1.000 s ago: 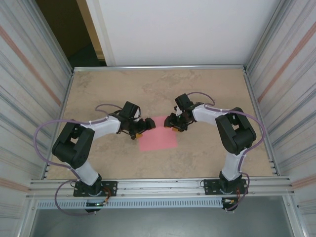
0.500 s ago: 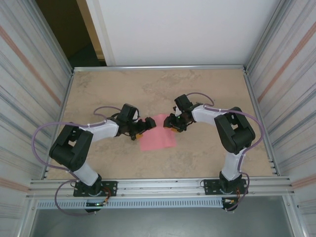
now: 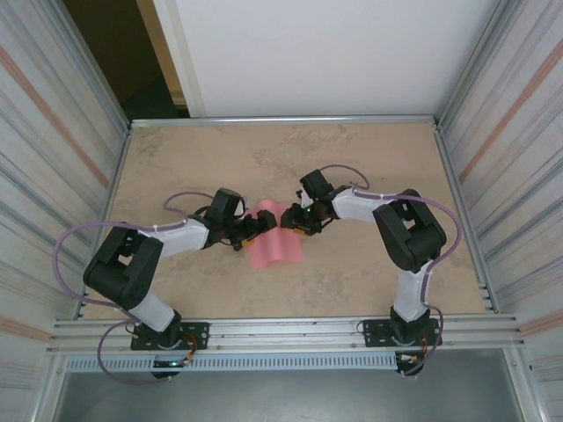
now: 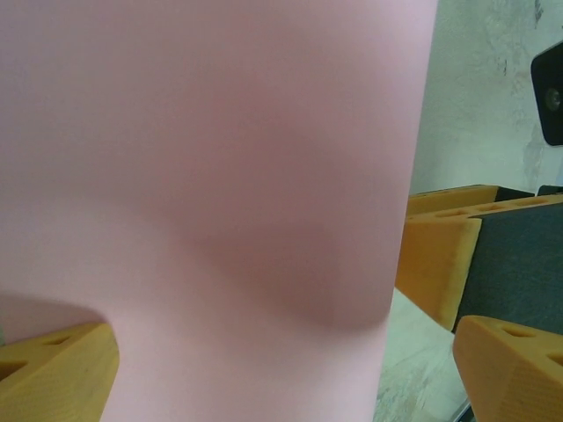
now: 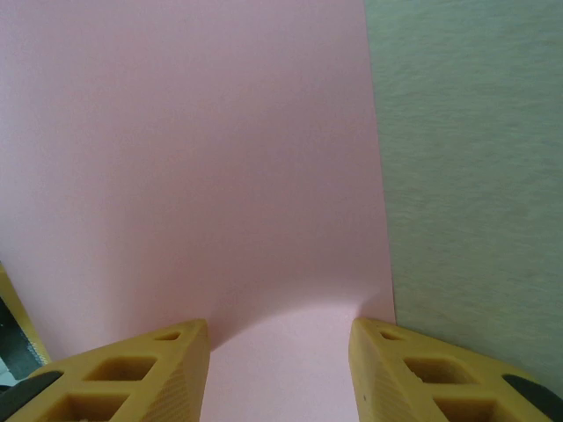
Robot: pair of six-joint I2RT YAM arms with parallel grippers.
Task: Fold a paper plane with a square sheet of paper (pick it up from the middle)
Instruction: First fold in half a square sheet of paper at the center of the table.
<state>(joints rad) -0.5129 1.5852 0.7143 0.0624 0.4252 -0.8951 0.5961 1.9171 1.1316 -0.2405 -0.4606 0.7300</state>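
The square sheet of paper [image 3: 274, 248] is pink and lies mid-table, humped up into an arch between the two grippers. My left gripper [image 3: 257, 226] is at its left edge and open wide. In the left wrist view the bulging sheet [image 4: 220, 176] spans the space between its fingers [image 4: 53, 378]. My right gripper [image 3: 289, 220] is at the sheet's far right corner, jaws partly apart. In the right wrist view the paper [image 5: 193, 158] curls up between its fingertips [image 5: 141, 374], which do not pinch it. The right gripper's yellow fingers [image 4: 435, 264] stand close beside the left gripper [image 4: 281, 352].
The beige stone-patterned table [image 3: 352, 158] is boxed in by ribbed metal walls [image 3: 53, 176] on the left and right and a white panel [image 3: 317, 53] behind. An aluminium rail [image 3: 281, 330] runs along the near edge by the arm bases.
The right gripper has moved left and pushed the paper's right side in, so the flat sheet has buckled into a hump. The left gripper has opened wider.
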